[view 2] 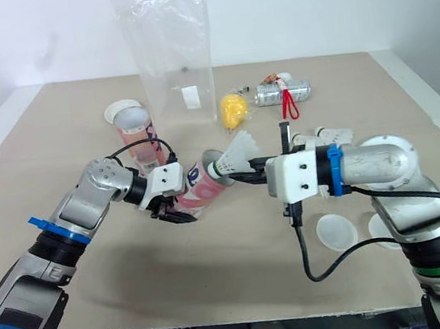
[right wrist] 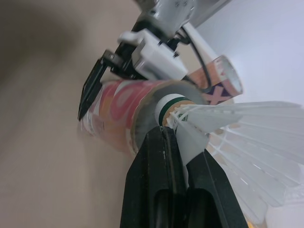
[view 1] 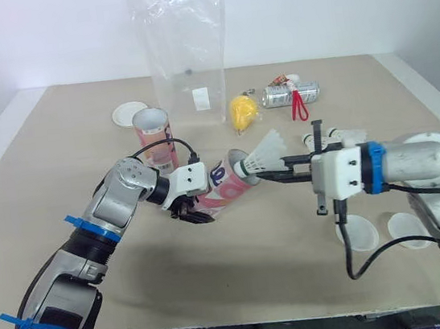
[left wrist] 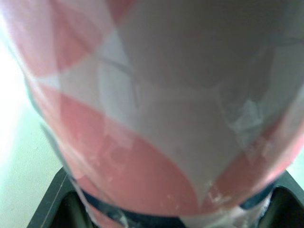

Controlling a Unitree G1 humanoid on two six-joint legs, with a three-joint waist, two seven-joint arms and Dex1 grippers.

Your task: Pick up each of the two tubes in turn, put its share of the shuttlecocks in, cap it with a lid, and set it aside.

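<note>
Left eye view first: we've got the clear plastic bag (view 1: 185,55) standing at the back of the desk (view 1: 43,179), so we'll place everything off that.

Right in front of the bag, the left pincer (view 1: 190,211) is clamped around the lower end of the tilted tube (view 1: 224,182), a pink-and-white one held off the desk with its open mouth pointing up towards the right arm. The right pincer (view 1: 253,178) is closed on a shuttlecock (view 1: 265,153), gripping it just behind the cork. The right wrist view shows the cork end sitting right at the tube's mouth, feathers fanning back out.

The upright tube (view 1: 152,133) stands just left of the bag, with a white lid (view 1: 128,113) on the desk beside it, further left. Just right of the bag there's a yellow thing (view 1: 243,111) we can't make out, then a silver can (view 1: 290,94) with a red loop (view 1: 299,105) against it. More shuttlecocks (view 1: 347,135) lie front-right of the bag, and two more lids (view 1: 361,235) sit well apart from it, nearer the desk's front edge.
</note>
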